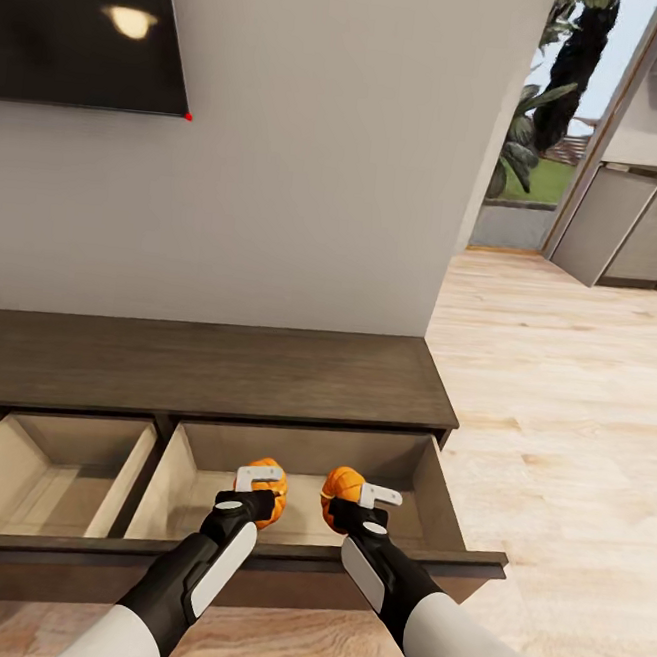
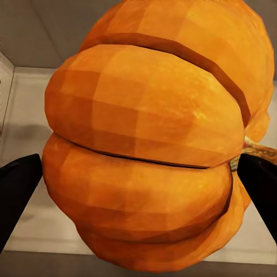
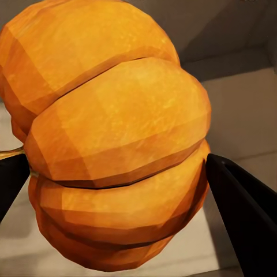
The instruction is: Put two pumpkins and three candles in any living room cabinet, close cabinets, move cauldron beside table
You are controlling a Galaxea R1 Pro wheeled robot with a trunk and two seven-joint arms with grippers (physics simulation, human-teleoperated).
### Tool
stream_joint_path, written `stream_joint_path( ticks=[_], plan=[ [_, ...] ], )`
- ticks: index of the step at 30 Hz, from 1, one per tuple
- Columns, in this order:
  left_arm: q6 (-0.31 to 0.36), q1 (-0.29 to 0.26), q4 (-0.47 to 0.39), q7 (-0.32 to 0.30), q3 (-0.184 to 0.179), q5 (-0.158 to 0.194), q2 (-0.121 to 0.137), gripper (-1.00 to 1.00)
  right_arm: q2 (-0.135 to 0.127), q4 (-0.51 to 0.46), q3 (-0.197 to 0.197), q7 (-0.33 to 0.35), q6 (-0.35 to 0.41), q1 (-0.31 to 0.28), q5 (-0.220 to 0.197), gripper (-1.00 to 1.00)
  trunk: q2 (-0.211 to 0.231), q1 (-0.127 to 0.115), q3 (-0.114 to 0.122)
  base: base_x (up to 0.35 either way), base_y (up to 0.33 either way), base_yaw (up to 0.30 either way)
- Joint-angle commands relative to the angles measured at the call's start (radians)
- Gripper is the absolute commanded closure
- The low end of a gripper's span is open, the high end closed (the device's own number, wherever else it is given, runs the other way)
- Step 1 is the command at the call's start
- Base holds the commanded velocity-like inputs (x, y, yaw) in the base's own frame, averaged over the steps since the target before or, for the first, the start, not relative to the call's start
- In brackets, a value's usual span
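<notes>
1. Both my grippers are clamped on pumpkins: my left gripper [image 1: 258,491] holds the left pumpkin [image 1: 269,504], my right gripper [image 1: 360,502] holds the right pumpkin [image 1: 339,490].
2. At the left wrist, the dark fingers [image 2: 17,184] press the ribbed sides of that pumpkin [image 2: 150,150] from either flank. At the right wrist it is the same: fingers [image 3: 242,202] bear on the other pumpkin [image 3: 115,138], with a pale floor behind.
3. Each pumpkin hangs over the right drawer [image 1: 446,521] of the cabinet [image 1: 204,367], which is pulled out. They sit near the drawer's front edge, side by side and a little apart, roughly midway between its side walls. I cannot tell whether either touches the drawer floor.
4. A second drawer [image 1: 13,479], to the left, is open too.
5. Step in hand, as I judge it: putting the two pumpkins into the cabinet.
6. Next move, I reckon: lower each pumpkin onto the drawer floor, well clear of the front lip, then part the fingers and lift straight up so nothing rolls.
7. Both drawers will need pushing shut later. The candles and cauldron are not in view here.
</notes>
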Motion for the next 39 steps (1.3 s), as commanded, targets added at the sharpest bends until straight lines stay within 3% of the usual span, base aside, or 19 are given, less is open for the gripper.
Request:
stream_joint_path(
  ticks=[1,4,5,26,27,35,39],
  plan=[
    [0.002,-0.001,-0.001,0.009,-0.003,0.009,0.001,1.00,0.000,-0.001,0.004,-0.007,0.005,-0.001,0.001,1.00,0.000,0.000,-0.001,0.000,0.000,0.000],
    [0.003,-0.001,-0.002,0.009,-0.002,0.008,0.001,1.00,0.000,-0.001,0.004,-0.007,0.006,-0.001,0.001,1.00,0.000,0.000,-0.001,0.000,0.000,0.000],
    [0.003,-0.001,-0.002,0.009,-0.002,0.008,0.001,-1.00,0.000,-0.001,0.004,-0.007,0.006,-0.001,0.001,1.00,0.000,0.000,-0.001,0.000,0.000,0.000],
    [0.003,-0.001,-0.002,0.010,-0.002,0.010,0.001,-1.00,0.000,-0.002,0.004,-0.034,0.008,-0.001,-0.001,1.00,0.000,0.000,-0.001,0.000,0.000,0.000],
    [0.003,-0.001,-0.002,0.010,-0.002,0.010,0.001,-1.00,0.000,-0.002,0.004,-0.034,0.008,-0.001,-0.001,-1.00,0.000,0.000,-0.001,0.000,0.000,0.000],
    [0.003,-0.001,-0.002,0.009,-0.002,0.012,0.001,-1.00,-0.002,-0.004,0.002,-0.017,0.017,-0.001,-0.007,-1.00,0.000,0.000,-0.001,0.000,0.000,0.000],
    [0.004,-0.001,-0.002,0.009,-0.002,0.013,0.001,-1.00,-0.001,-0.013,0.000,-0.019,0.050,-0.001,-0.059,-1.00,0.000,0.000,-0.001,0.000,0.000,0.000]
  ],
)
